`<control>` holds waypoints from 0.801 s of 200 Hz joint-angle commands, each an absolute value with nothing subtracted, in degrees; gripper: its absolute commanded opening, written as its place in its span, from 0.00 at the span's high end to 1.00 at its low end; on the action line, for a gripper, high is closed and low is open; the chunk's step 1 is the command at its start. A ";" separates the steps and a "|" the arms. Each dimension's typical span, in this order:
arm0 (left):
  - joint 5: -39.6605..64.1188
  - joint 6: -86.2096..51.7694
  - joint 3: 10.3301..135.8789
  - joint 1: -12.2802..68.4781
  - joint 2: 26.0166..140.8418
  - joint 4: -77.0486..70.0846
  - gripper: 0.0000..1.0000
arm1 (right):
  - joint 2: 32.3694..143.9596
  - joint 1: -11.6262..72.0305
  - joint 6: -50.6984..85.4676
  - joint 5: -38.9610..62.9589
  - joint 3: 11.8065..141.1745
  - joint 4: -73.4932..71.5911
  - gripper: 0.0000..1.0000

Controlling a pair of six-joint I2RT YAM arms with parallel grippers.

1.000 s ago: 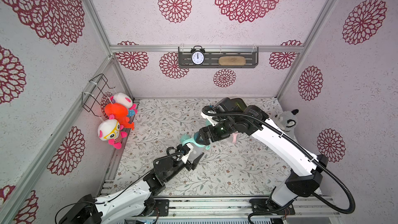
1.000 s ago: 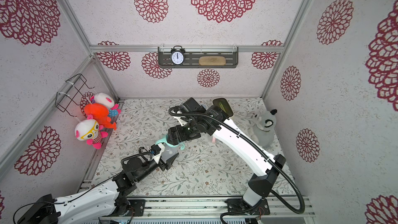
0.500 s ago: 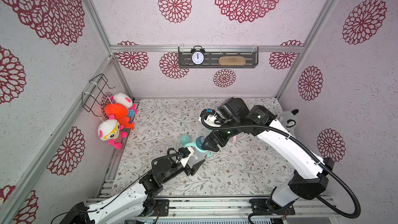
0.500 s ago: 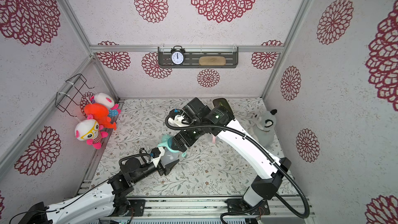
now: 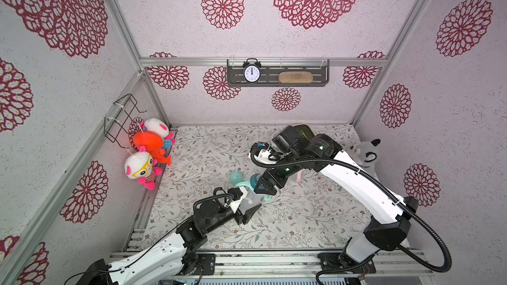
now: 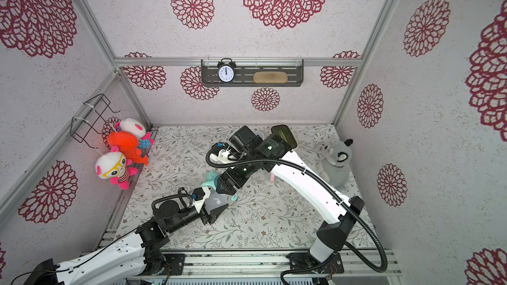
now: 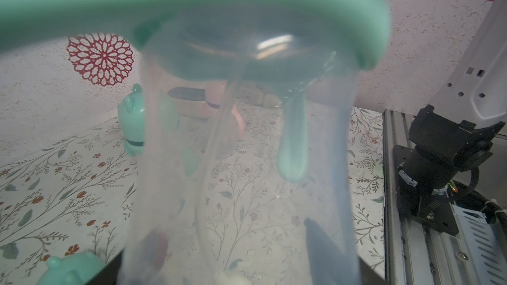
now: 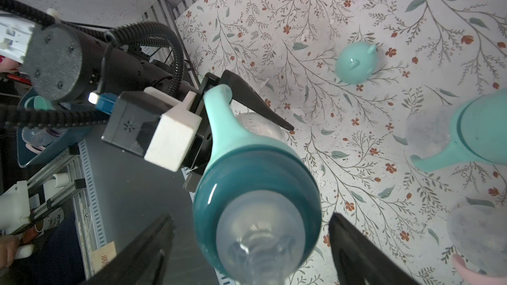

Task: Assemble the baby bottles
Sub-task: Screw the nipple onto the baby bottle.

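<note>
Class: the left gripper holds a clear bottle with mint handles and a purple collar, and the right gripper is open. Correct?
No: the collar is teal, not purple, as the right wrist view shows. The left gripper holds the bottle, and the right gripper is open.

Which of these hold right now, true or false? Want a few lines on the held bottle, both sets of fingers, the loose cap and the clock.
1. The left fingers are shut on the bottle. True.
2. The right fingers pinch the bottle's teal collar. False: they stand open on either side of it, with gaps showing in the right wrist view.
3. A mint cap lies loose on the mat. True.
4. The held bottle is capped. False: its nipple is bare.
5. The clock sits on the mat. False: it is on the wall shelf.
</note>
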State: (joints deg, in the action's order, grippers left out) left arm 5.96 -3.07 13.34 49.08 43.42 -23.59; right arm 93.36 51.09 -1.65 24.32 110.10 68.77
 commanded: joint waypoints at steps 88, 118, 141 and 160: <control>6.40 -2.75 16.02 48.78 43.15 -24.70 1.00 | 93.60 51.33 -2.72 25.93 110.71 67.32 0.22; 6.24 -2.79 16.03 48.78 43.20 -24.61 1.00 | 93.92 51.30 -2.65 26.14 110.73 67.27 0.28; 5.64 -2.73 16.39 48.78 43.24 -24.24 1.00 | 94.39 51.38 -2.54 26.82 110.74 67.54 0.34; 2.77 -3.02 16.56 48.78 43.57 -24.08 1.00 | 94.20 51.42 -0.83 26.80 110.28 66.97 0.40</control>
State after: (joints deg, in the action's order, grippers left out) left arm 5.48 -3.07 14.11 49.08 43.48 -22.41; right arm 94.24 51.09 -1.96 25.12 110.10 67.57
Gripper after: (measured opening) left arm 0.799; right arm 0.707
